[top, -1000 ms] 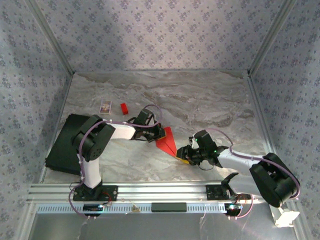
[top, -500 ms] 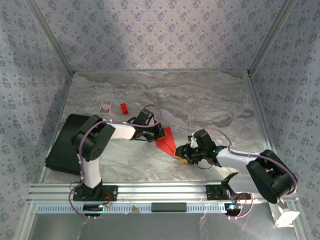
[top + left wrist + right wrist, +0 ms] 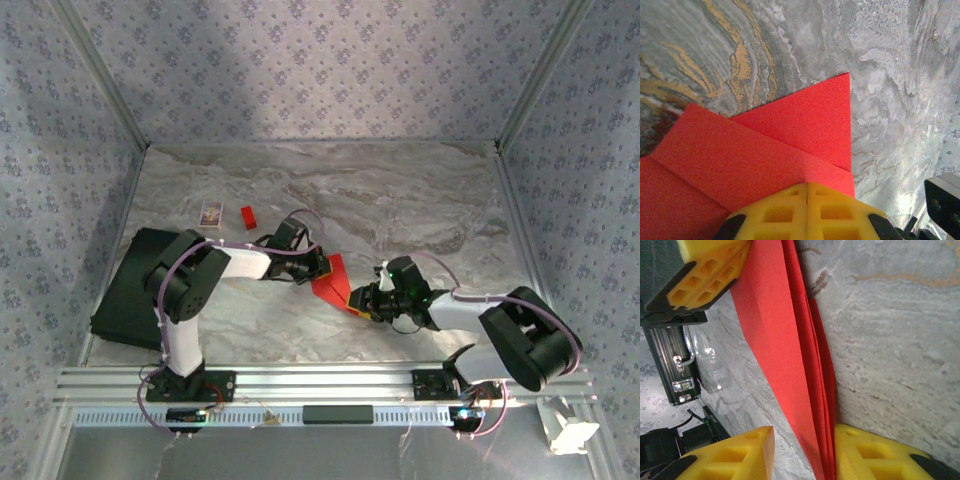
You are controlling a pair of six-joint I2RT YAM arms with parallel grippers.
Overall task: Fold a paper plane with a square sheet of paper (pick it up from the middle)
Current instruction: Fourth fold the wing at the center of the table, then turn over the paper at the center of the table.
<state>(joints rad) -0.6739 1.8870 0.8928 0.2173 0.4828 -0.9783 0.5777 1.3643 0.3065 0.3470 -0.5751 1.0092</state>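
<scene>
The square sheet of paper [image 3: 334,279] is bright red and folded into a narrow, pointed, layered paper plane shape lying on the marble table. My left gripper [image 3: 318,268] is shut, its yellow fingertips [image 3: 807,200] together and pressing down on the folded paper [image 3: 790,135] from above. My right gripper [image 3: 358,303] is at the paper's near-right end. In the right wrist view its jaws [image 3: 805,452] stand apart astride the stacked red layers [image 3: 785,350]: the right finger [image 3: 865,455] touches the paper edge and the left finger [image 3: 740,455] is clear of it.
A small red block [image 3: 248,216] and a patterned card [image 3: 211,212] lie at the back left. A black case [image 3: 125,290] sits at the left edge. Metal frame rails [image 3: 300,383] bound the table's near edge.
My right gripper has slid left along the table onto the paper's end and its jaws have narrowed. The left gripper and the paper have stayed put.
</scene>
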